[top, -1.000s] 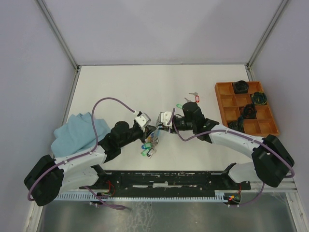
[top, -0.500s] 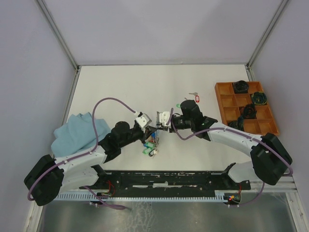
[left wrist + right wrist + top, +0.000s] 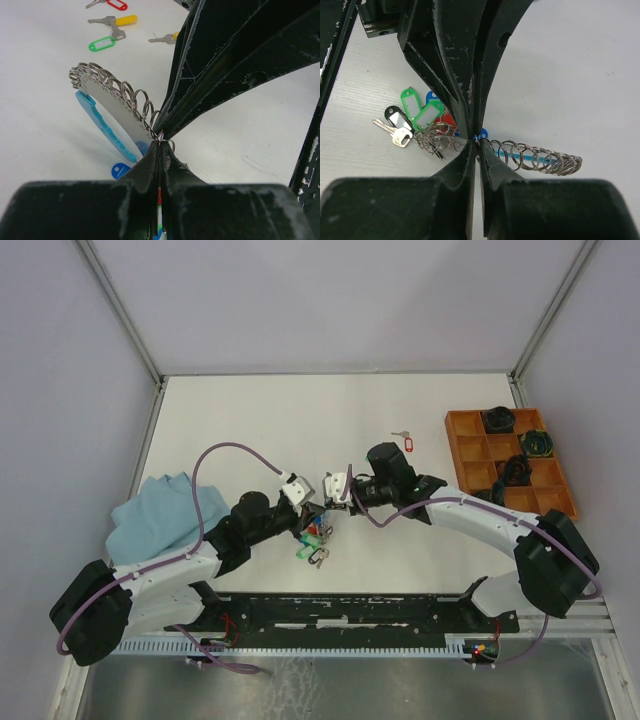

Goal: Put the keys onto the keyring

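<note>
The keyring point(image 3: 102, 125) stands on edge above the middle of the table point(image 3: 260, 420), between the two arms, its blue sleeve and row of small steel rings curving away from the point where both claws meet. We read this as a two-handed hold. The left gripper point(image 3: 160, 145) is pinched fully together on the thin loop to keep it upright and steady. The right gripper point(image 3: 477, 142), narrowed to a slit, nips the same spot from the opposite side, probably to work a ring open or feed a key along, though we cannot tell exactly which wire it has. Several keys point(image 3: 420, 117) with green, black, red and blue tags hang bunched below that pinch, so we judge them threaded already. A red-tagged key point(image 3: 403, 443) lies well apart toward the far right, and the left wrist view shows a few more loose beyond the loop. The table is plain matte white. An orange tray point(image 3: 452, 450) of dark coiled bundles point(image 3: 498, 420) sits at its right edge and a blue cloth point(image 3: 160, 510) at its left. Pale grey walls point(image 3: 320, 300) enclose it on three sides.
</note>
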Controlling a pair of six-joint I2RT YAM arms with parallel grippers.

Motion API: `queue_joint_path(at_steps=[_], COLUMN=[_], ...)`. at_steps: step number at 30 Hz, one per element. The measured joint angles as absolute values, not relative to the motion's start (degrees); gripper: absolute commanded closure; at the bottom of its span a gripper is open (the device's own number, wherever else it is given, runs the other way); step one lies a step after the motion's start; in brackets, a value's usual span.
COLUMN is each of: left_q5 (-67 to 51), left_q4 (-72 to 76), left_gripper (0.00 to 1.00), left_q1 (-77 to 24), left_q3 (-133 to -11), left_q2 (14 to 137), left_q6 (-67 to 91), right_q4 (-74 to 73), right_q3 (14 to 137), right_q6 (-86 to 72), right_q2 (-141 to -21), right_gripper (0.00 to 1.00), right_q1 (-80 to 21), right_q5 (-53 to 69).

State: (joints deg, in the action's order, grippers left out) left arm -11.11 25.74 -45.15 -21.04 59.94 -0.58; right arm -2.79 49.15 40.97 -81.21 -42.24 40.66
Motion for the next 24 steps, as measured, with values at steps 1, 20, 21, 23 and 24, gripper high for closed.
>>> queue_joint_path(at_steps=[1, 20, 21, 23, 24], left_q5=[-11.14, -11.75, -12.29, -13.56, -14.09], left_q4=[25.76, 37.71, 38.63, 39.99, 40.99], left_gripper=[0.97, 0.6, 0.6, 0.6, 0.61], left_q1=[-45.15, -42.7, -41.98, -40.82, -40.34], left_q3=[-21.04, -12.4, -11.81, -11.51, -11.51], left_q2=[59.94, 54.5, 54.59, 55.09, 55.51], left_q6=[-0.58, -0.51, -0.51, -0.45, -0.43], right_q4=[-3.14, -2.37, -1.8, -0.38, 0.1], right_q3=[49.41, 48.73, 48.51, 48.03, 47.88], right_q6=[41.25, 38.35, 37.89, 36.88, 36.42], right_q2=[-81.41, -80.27, -80.18, -80.09, -80.09], right_gripper=[0.95, 0.99, 0.99, 0.99, 0.99], right_q1=[-42.24, -40.38, -40.07, -39.29, -39.05], right_q5=[40.49, 40.05, 40.34, 41.17, 41.56])
